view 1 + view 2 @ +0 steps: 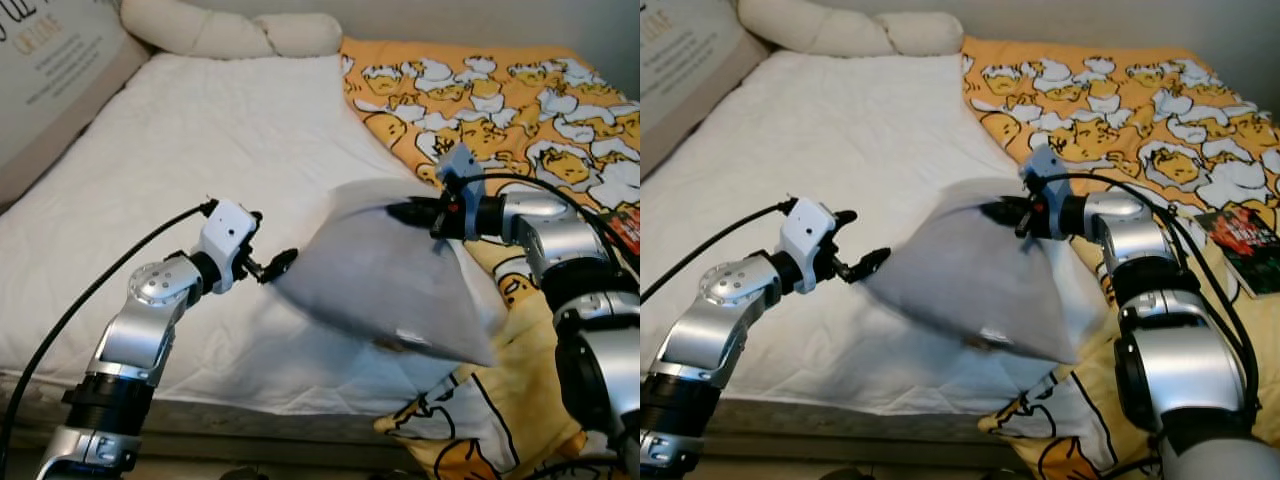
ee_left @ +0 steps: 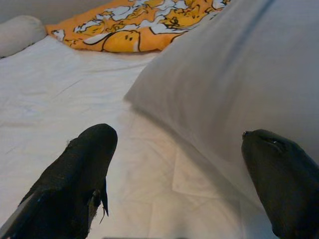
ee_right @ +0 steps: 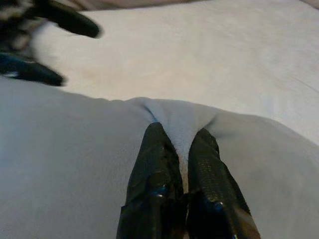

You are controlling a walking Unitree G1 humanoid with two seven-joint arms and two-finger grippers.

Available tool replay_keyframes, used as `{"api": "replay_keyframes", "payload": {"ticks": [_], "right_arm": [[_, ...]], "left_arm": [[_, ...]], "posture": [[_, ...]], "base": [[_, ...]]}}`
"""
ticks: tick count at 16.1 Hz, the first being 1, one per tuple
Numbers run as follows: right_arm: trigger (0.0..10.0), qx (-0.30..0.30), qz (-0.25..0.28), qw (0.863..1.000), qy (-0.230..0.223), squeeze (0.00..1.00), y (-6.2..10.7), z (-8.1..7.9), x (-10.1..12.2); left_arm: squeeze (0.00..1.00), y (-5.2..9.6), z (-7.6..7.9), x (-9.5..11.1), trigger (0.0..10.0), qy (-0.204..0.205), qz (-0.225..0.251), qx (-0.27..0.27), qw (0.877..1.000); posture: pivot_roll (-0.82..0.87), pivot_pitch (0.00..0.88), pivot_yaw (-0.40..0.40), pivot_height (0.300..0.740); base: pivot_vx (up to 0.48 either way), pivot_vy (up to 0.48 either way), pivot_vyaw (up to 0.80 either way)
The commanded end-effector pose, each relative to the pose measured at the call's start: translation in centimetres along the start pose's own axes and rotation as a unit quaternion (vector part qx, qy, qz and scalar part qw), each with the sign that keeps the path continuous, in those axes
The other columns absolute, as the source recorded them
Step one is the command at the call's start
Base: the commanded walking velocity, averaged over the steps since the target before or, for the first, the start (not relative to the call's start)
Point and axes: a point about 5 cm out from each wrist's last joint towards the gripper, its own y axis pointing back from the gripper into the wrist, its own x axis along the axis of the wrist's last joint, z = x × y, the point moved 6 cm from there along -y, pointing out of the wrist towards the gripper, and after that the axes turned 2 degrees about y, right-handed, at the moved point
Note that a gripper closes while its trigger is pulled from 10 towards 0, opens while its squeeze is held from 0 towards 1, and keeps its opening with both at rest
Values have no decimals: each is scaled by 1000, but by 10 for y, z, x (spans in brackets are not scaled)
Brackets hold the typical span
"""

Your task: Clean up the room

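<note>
Right end effector [image 3: 182, 149] pinches soft grey pillow [image 1: 385, 280] fabric; left end effector [image 2: 179, 164] spread apart beside pillow corner.

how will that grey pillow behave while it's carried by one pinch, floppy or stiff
Probably floppy: the grey pillow sags below the right gripper, whose fingers are pinched shut on a fold of its cover. It looks light for its bulk, since that one pinch holds it above the white sheet. It may swing, so the open left gripper at its edge could steady it.
</note>
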Motion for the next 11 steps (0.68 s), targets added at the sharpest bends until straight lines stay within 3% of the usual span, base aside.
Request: {"api": "replay_keyframes", "payload": {"ticks": [1, 4, 5, 7, 8, 9, 10, 11], "right_arm": [[0, 34, 19, 999, 20, 0, 1, -7, 14], [0, 75, -45, 995, 48, 0, -3, -27, -17], [0, 77, -65, 994, 46, 0, -10, -37, -34], [0, 65, -73, 995, 31, 0, -19, -45, -49], [0, 56, -90, 994, 23, 0, -24, -54, -69], [2824, 37, -105, 993, 30, 0, -25, -54, -81], [7294, 12, -110, 993, 33, 0, -25, -50, -86], [10000, -15, -108, 994, 10, 612, -23, -43, -88]], "left_arm": [[0, 2, -5, 9, 10000, -10, 10, 7, 1000], [0, 1, -3, 8, 10000, -10, 10, 6, 1000], [0, 1, -3, 6, 10000, -8, 9, 10, 1000], [0, 1, -6, 5, 10000, 2, 9, 19, 1000], [0, -1, -11, 0, 10000, 44, -3, 40, 998], [0, -5, -13, 1, 10000, 59, 4, 50, 997], [0, -10, -12, 2, 10000, 65, 10, 49, 997], [157, -17, -8, 1, 10000, 48, 11, 45, 998]], "posture": [[-30, 0, -10, 740], [-33, 0, -13, 740], [-33, 0, -13, 740], [-27, 0, -20, 740], [-24, 0, -22, 740], [-22, 0, -21, 740], [-20, 0, -21, 740], [-21, 0, -19, 740]], "base": [[0, 0, 0], [0, 0, 0], [0, 0, 0], [0, 0, 0], [0, 0, 0], [0, 0, 0], [0, 0, 0], [0, 0, 0]]}}
